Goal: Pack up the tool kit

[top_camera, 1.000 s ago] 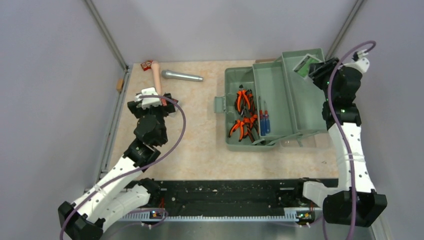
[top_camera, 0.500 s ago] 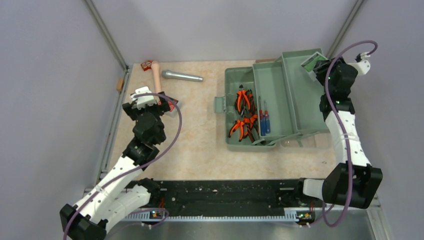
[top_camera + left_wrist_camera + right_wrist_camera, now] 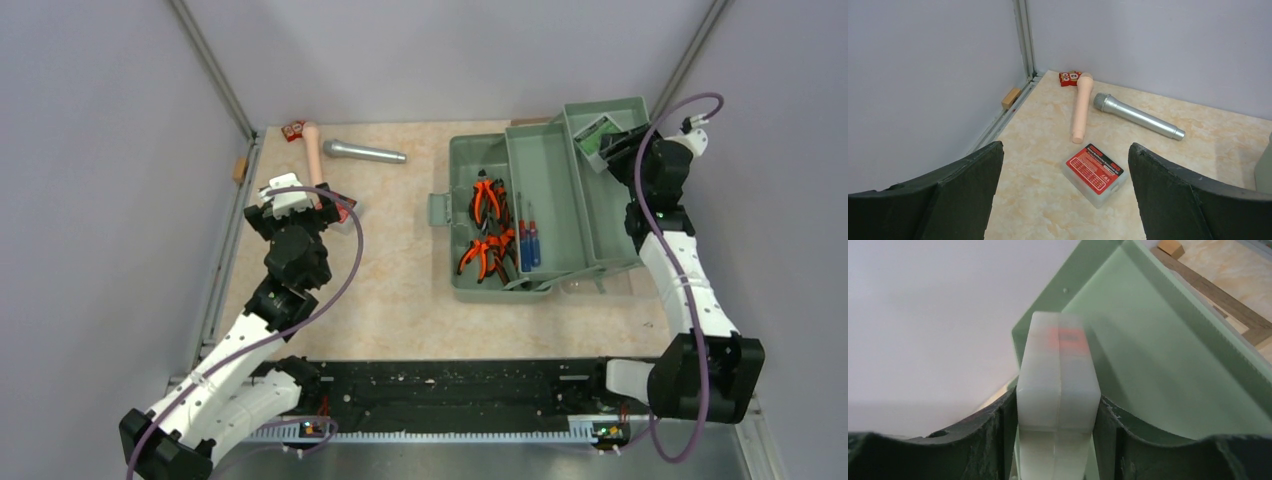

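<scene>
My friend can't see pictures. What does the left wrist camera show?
The left gripper is open, and a small clear box with a red label lies just ahead of it. Behind the box lie a peach-coloured stick and a silver microphone, with small red pieces in the far corner.

Open middle, crowded far corners.
Bare marbled beige tabletop [image 3: 400, 270] runs free between the left arm [image 3: 290, 260] and the sage-green plastic toolbox [image 3: 545, 190]. A clear plastic box with a red label [image 3: 1095, 172] has room on both sides; a peach cylinder [image 3: 1082, 107] and a silver microphone [image 3: 1138, 116] lie just beyond. The right gripper [image 3: 1058, 410], clamped on a translucent green-labelled box [image 3: 600, 130], sits close in the toolbox's far-right corner.
</scene>
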Tool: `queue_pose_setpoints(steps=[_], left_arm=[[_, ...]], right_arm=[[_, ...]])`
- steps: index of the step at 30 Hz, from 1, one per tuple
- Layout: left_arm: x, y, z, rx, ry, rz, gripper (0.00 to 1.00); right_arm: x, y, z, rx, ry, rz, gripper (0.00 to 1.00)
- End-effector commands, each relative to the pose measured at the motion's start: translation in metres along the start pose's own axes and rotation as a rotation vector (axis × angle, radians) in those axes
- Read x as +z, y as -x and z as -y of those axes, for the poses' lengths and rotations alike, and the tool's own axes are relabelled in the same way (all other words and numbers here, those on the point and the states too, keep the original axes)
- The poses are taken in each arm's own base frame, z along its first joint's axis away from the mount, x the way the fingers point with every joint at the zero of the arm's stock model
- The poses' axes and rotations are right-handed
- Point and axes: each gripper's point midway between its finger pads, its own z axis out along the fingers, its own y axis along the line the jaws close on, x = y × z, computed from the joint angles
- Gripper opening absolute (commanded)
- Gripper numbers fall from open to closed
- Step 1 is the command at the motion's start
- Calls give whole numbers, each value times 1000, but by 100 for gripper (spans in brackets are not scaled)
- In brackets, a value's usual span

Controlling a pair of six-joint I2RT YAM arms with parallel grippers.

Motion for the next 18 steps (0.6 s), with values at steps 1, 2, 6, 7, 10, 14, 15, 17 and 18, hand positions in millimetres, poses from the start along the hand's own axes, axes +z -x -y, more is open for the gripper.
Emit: queue_pose_setpoints(steps=[1,2,6,7,10,14,15,17,18], left_arm=[[1,12,0,-48,0,33,99],[1,12,0,-46,-1,32,99],[1,10,3,-45,-12,24,99],[1,10,3,-46,-14,23,99],[2,9,4,-41,-14,19,99],[2,7,5,-37,-19,15,99],[2,7,6,-35,-21,14,99],[3,5,7,-31,-23,8,99],[3,4,8,-29,-25,6,99]], right_arm=[[-25,-3,-7,-32,37,-10,56],[-29,-3,-5,-47,29,-9,59],[-48,0,-2,-130,12,-23,68],[-55,3,-3,-156,13,-26,70],[-72,15,0,-248,-26,-14,76],[-97,40,4,-310,-81,70,82],[-103,46,5,-319,-90,96,82],[-113,58,6,-343,-116,141,83],[-119,63,7,-361,-129,162,83]])
